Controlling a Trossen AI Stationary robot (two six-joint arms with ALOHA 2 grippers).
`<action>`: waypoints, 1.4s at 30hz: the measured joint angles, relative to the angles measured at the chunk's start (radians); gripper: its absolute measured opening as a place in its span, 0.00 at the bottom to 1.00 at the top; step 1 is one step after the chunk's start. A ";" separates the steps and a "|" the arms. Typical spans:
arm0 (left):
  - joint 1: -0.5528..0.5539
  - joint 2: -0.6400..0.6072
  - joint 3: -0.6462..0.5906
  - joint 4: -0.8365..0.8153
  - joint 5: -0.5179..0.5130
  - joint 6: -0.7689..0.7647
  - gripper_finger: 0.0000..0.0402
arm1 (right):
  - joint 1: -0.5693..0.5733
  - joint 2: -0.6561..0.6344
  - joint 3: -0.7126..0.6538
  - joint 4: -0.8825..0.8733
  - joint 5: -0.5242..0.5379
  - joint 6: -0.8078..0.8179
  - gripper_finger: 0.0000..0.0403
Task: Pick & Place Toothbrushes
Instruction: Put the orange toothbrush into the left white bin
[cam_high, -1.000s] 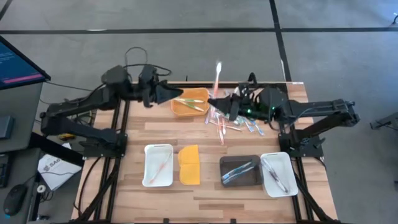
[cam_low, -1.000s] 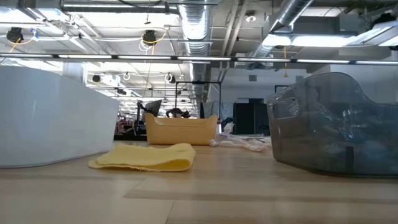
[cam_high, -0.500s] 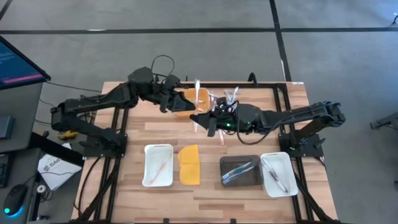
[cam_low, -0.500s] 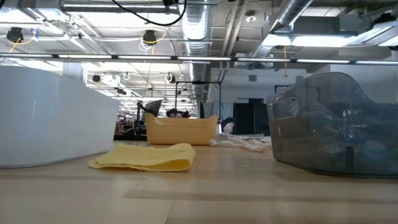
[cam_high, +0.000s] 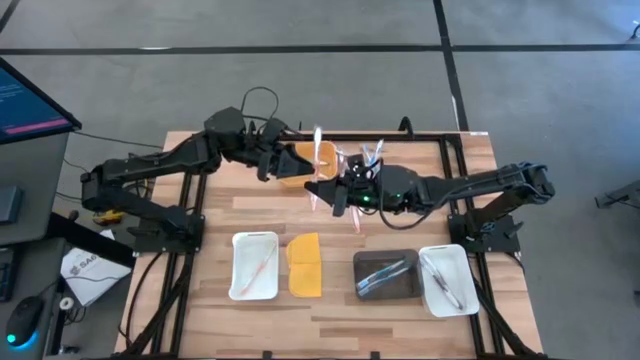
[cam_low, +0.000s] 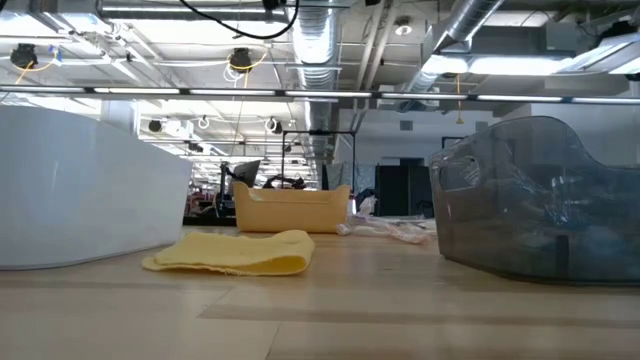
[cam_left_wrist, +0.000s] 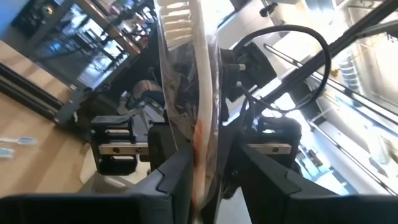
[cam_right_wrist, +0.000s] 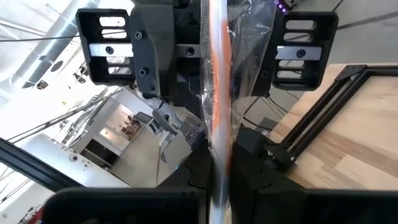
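A pink-and-white toothbrush in a clear wrapper stands between my two grippers, above the orange tray. My left gripper reaches in from the table's left and my right gripper from the right; only the right one is shut on it. In the left wrist view the bristle head points away from the fingers. More toothbrushes lie loose on the table beside the right arm. Neither gripper shows in the low view. My left gripper has the wrapped toothbrush's handle between its two part-open fingers, not yet pinching it. The toothbrush is lifted clear and runs on past the fingertips. My right gripper pinches the same wrapped toothbrush by its orange shaft between both fingers, facing the left gripper. The toothbrush stands out beyond the fingertips, clear of the table.
Along the near side stand a white tray with one pink toothbrush, a folded yellow cloth, a dark tray and a second white tray, both with toothbrushes. The low view shows the cloth and the orange tray.
My right gripper carried the upright toothbrush toward the table's left and a little toward the near edge. My left gripper moved right, over the orange tray, and the two now meet at the toothbrush. Both arms have stayed still over the last half second.
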 joint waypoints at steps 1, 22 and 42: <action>0.000 0.000 0.000 0.000 -0.010 0.001 0.29 | -0.001 0.000 0.000 0.000 0.000 0.000 0.05; 0.002 0.017 0.001 0.002 -0.093 0.035 0.24 | -0.032 0.000 0.000 -0.003 0.001 0.012 0.05; 0.042 -0.015 0.000 -0.037 -0.085 0.050 0.02 | -0.031 -0.035 0.000 0.001 -0.054 0.035 0.54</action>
